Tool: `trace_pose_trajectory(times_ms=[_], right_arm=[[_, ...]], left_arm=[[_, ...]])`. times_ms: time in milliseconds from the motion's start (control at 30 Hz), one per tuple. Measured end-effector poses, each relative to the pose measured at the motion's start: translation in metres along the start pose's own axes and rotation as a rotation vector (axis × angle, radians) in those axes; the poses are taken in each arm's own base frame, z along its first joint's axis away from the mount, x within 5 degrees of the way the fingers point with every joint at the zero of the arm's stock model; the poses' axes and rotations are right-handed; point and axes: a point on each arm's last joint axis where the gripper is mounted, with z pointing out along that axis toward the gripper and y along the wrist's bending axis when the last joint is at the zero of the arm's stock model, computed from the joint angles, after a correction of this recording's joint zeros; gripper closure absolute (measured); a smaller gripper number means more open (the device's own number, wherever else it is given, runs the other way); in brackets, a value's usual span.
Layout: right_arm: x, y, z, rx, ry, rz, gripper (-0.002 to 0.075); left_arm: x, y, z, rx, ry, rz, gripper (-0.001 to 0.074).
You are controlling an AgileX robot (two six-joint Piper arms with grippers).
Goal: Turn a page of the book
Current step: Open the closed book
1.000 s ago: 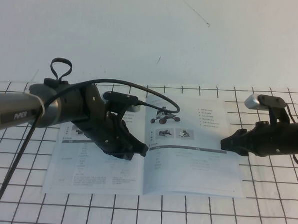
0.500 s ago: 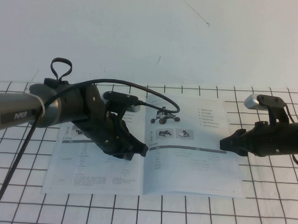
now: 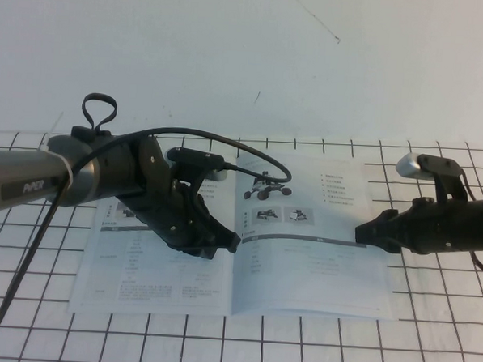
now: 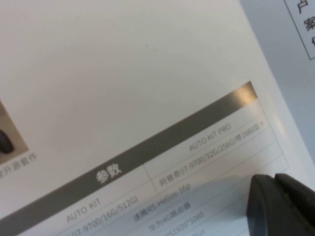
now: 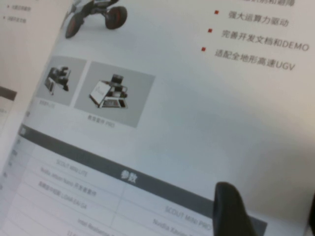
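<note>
The book (image 3: 237,237) lies open and flat on the gridded table (image 3: 427,345). The left gripper (image 3: 226,242) hovers low over the book's left leaf, just beside the spine. The right gripper (image 3: 363,233) sits at the outer edge of the page (image 3: 311,237), whose rover photo lies near the spine.

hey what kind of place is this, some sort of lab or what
Probably a robot test bench: a white table with a black grid, a bare white wall, left gripper and right gripper over an open book.
</note>
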Motion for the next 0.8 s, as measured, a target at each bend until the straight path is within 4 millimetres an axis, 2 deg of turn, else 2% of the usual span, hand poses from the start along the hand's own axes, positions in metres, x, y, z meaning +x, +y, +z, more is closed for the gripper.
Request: trace_pose_trajectory(times_ms=[433,667,800], right_arm=[[-0.005,0.009,-0.001,-0.105,-0.06,0.01,0.0383],[-0.022,0.024,-0.019,-0.126,-0.13,-0.033,0.0383],[-0.024,0.029,-0.023,-0.156,-0.143,-0.041,0.0383]], left_arm=[[0.0,0.0,0.0,0.0,0.0,-0.003,0.0738],[0.0,0.0,0.0,0.0,-0.001,-0.003,0.0738],[0.0,0.0,0.0,0.0,-0.001,-0.003,0.0737]])
